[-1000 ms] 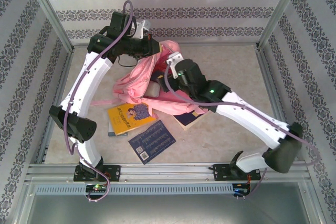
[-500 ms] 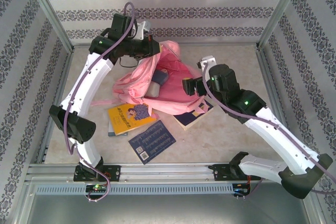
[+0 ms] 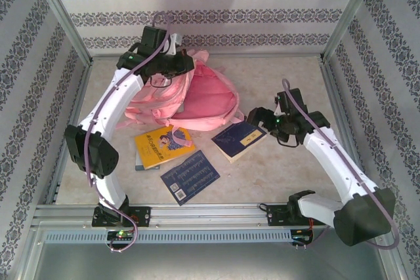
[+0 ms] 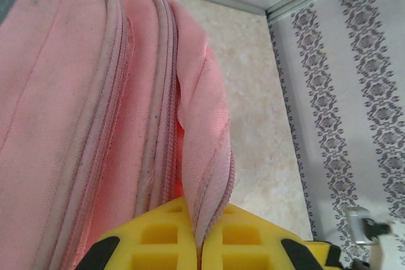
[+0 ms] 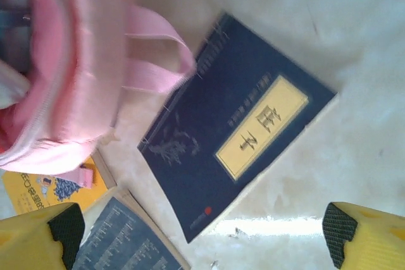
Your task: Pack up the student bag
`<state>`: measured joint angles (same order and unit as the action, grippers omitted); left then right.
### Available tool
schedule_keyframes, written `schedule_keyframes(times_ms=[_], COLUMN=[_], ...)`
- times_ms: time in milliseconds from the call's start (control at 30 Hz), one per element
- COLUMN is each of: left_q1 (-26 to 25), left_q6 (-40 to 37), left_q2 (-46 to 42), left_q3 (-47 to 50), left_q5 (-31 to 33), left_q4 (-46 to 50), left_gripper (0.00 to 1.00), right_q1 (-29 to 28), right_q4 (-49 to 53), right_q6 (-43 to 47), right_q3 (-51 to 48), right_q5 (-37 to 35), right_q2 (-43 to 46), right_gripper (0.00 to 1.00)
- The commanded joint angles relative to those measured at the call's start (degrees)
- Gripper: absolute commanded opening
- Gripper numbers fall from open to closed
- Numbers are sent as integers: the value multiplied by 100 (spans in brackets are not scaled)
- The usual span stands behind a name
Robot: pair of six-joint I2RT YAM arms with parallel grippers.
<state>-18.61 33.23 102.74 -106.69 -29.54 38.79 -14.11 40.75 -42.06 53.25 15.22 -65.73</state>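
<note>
The pink student bag (image 3: pixel 203 100) lies at the back middle of the table. My left gripper (image 3: pixel 186 65) is shut on the bag's zip-edged flap; in the left wrist view that flap (image 4: pixel 204 156) runs down between the yellow fingers (image 4: pixel 158 241) of the gripper (image 4: pixel 201 245). My right gripper (image 3: pixel 258 116) stands open, nothing between its fingers, just right of a dark blue book with a yellow label (image 3: pixel 239 139). The right wrist view looks down on that book (image 5: pixel 240 124), with the gripper (image 5: pixel 199 226) wide open over its near corner and the bag's strap (image 5: pixel 158 55) beside it.
A yellow book (image 3: pixel 161 145) lies on a grey one, left of centre. A navy book (image 3: pixel 190 176) lies nearer the front rail (image 3: pixel 210 214). Patterned walls and metal posts close in the sides. Bare floor (image 3: pixel 289 77) lies at the back right.
My right gripper has pulled out of the bag and dropped down to the right, beside the dark blue book. The bag has sunk flatter and shifted back-left, uncovering that book.
</note>
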Motion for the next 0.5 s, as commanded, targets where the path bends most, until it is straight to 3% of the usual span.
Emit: schedule_keyframes(times_ms=[0,267,467], left_q1=[-268,-796,-1049], left_q6=[-159,-280,-342], left_q2=[236,390,528], left_q3=[231,793,1057], left_q5=[-124,-241,-256], left_q4=[-395,-425,-346], left_gripper=[0,0,0], right_q1=[224,494,542], right_q4=[-789,-2037,-3060], right_q6=[-1321,-1861,-1963], right_q3=[-689,-1454,-1300], right_q5=[692,877,1281], right_q2=[83,-949,-2015], right_gripper=[93,81,73])
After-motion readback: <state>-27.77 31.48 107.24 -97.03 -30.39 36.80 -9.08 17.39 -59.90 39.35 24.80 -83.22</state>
